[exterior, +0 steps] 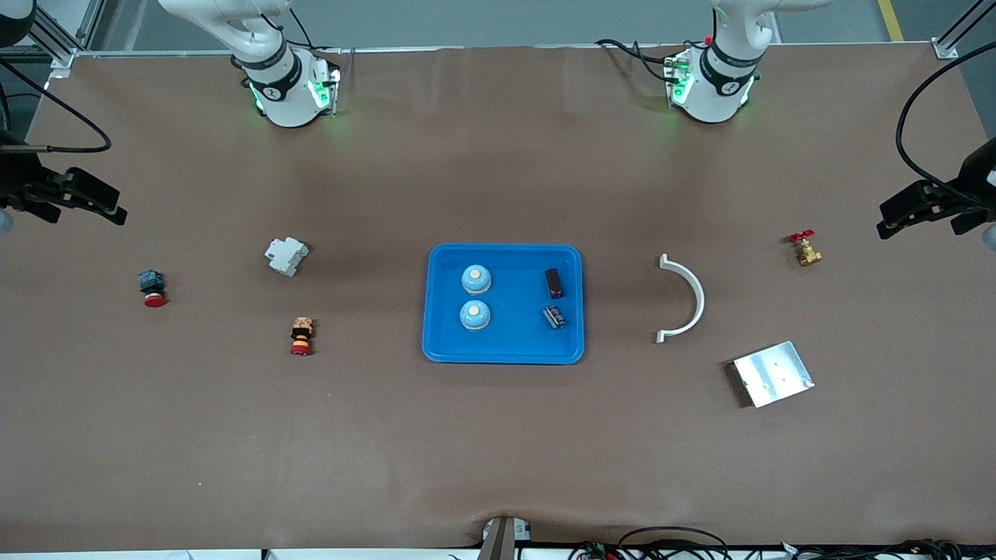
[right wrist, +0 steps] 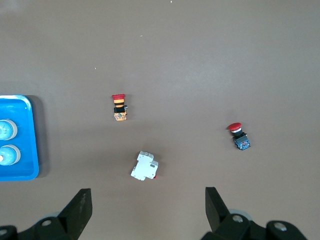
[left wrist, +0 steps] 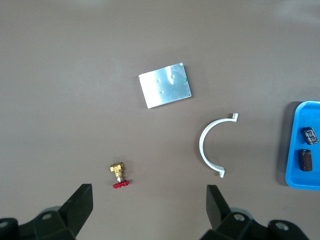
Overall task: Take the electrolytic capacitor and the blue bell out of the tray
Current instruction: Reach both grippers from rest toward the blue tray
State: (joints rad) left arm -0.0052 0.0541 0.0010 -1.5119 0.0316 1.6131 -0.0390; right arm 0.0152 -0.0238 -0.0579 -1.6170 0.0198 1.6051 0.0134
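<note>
A blue tray (exterior: 436, 342) lies mid-table. In it are two light-blue bells (exterior: 475, 278) (exterior: 475, 315) on the side toward the right arm. Two dark capacitors (exterior: 553, 282) (exterior: 554, 316) lie on the side toward the left arm. The left wrist view shows the capacitors (left wrist: 305, 160) (left wrist: 310, 135) at its edge. The bells (right wrist: 4, 130) (right wrist: 6, 154) appear in the right wrist view. My left gripper (left wrist: 148, 207) hangs open high over bare table by a brass valve (left wrist: 119, 175). My right gripper (right wrist: 148, 207) hangs open high over bare table by a white breaker (right wrist: 145, 166). Neither holds anything.
Toward the right arm's end lie the white breaker (exterior: 286, 255), a red push button (exterior: 152, 289) and an orange-and-red button (exterior: 301, 335). Toward the left arm's end lie a white curved bracket (exterior: 685, 299), the brass valve (exterior: 805, 249) and a metal plate (exterior: 773, 373). My black cabled grippers hang at both ends.
</note>
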